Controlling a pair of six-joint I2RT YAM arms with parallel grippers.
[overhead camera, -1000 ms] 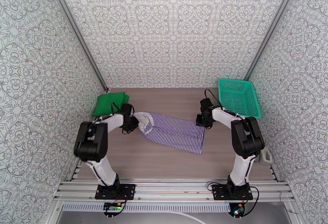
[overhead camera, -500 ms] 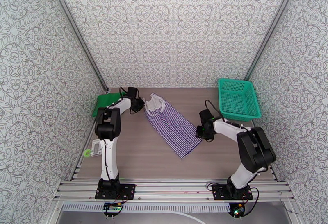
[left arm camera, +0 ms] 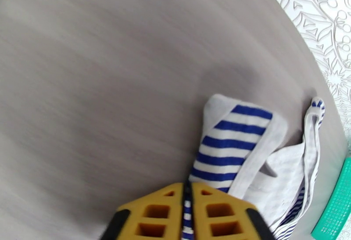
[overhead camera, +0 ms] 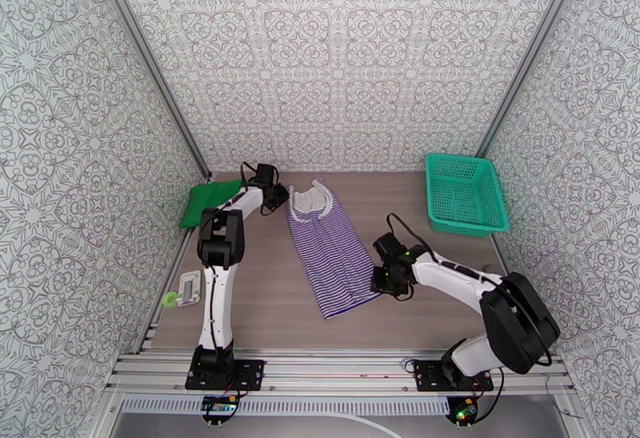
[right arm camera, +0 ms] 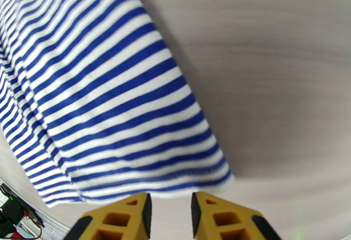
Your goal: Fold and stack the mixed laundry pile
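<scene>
A purple-and-white thin-striped sleeveless cloth top [overhead camera: 326, 251] with white trim is seen laid out lengthwise on the grey wood-grain table [overhead camera: 264, 303], to the left of the teal plastic mesh basket [overhead camera: 458, 159]. Its neckline and straps are found at the far end, about level with the basket, and its hem at the near end, nearer than the basket. Slight creases are shown along its length, and a whiter inner side is exposed at the neck opening. A plain bright green cloth T-shirt [overhead camera: 210, 201] is laid flat and compact, farther left of the basket than the striped top and apart from it. The left gripper [left arm camera: 188, 186] is clamped on a striped shoulder strap, cloth being pinched between its nearly closed yellow fingers. The right gripper [right arm camera: 171, 199] is held just beside the hem, on the basket's side, its fingers apart with bare table between them
</scene>
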